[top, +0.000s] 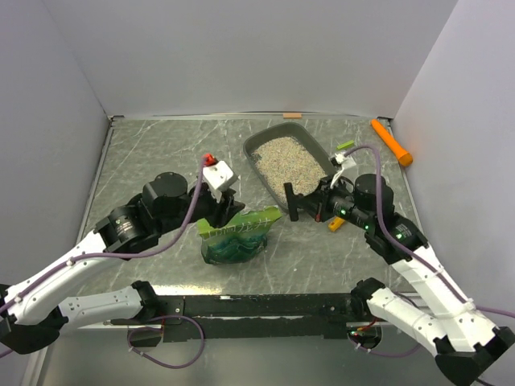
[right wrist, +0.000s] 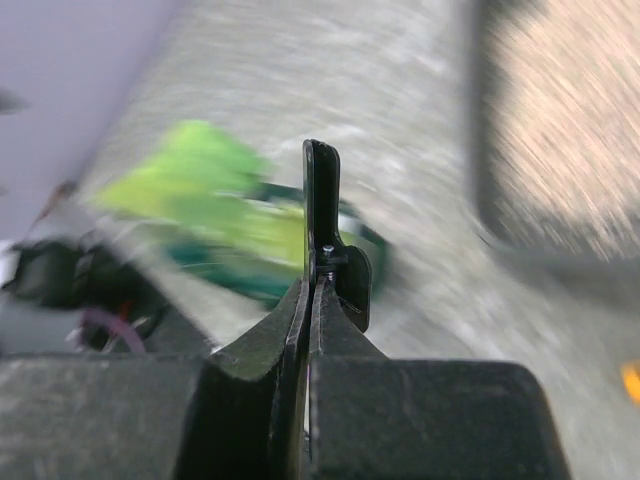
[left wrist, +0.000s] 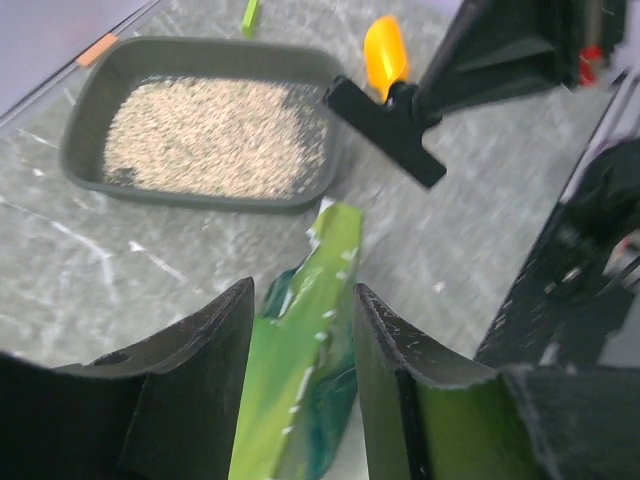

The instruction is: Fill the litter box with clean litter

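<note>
The dark grey litter box (top: 256,143) sits at the back centre with pale clean litter (top: 288,159) spread over its floor. The left wrist view shows the same litter box (left wrist: 200,195) and its clean litter (left wrist: 215,135). A crinkled green bag (top: 237,237) stands in front of it. My left gripper (top: 228,211) is at the bag's top. Its jaws stand open with nothing between them. My right gripper (top: 292,203) is shut on a black bar-shaped piece, just right of the bag and beside the box's near corner.
An orange-yellow scoop (top: 336,223) lies under my right arm and also shows in the left wrist view (left wrist: 385,55). An orange stick (top: 392,142) and a small green piece (top: 344,146) lie at the back right. Grey walls enclose the table on three sides.
</note>
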